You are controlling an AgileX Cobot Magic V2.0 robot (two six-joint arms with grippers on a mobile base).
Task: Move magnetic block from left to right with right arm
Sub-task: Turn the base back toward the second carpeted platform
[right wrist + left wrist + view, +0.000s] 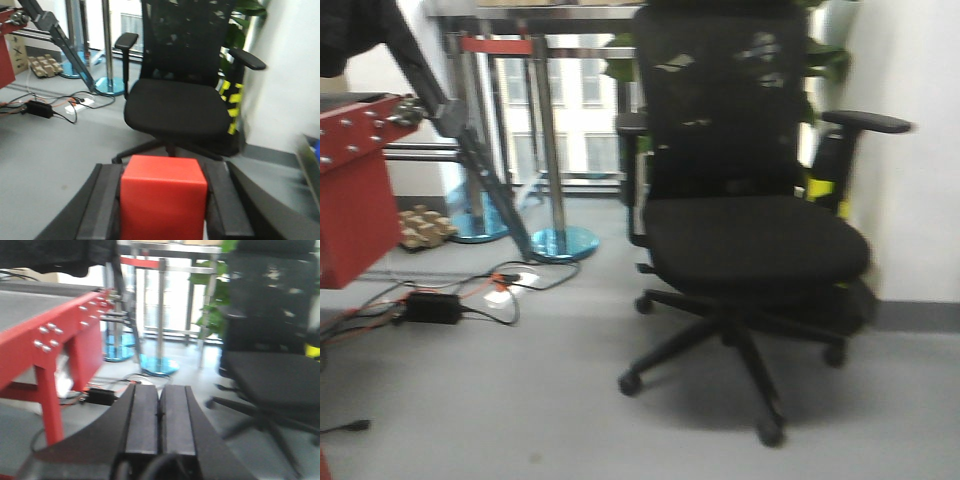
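At the right edge of the right wrist view, a grey rim (306, 150) with something blue behind it might have been a bin. The blur left its contents unreadable.

The magnetic block (162, 210) sat low in the centre of that same view, pinched by the right pincer (162, 170). One black finger (102, 200) pressed its left face and the other (222, 200) pressed its right. As a cube it showed no long axis. It sat square in the grip, with one flat red face turned toward the camera and the top face level and running away toward the office chair (180, 110). Its vertical edges ran parallel to the fingers. It hung above the grey floor (55, 160), touching nothing but the fingers.

In the left wrist view, the left pincer (160, 390) occupied the lower centre, its two pads pressed together with only a thin seam between them and nothing in the grip. A red surface (30, 320) stood at the left of that frame.

In the front view, cables (490, 290) and a black power brick (432, 306) lay on the floor at lower left.
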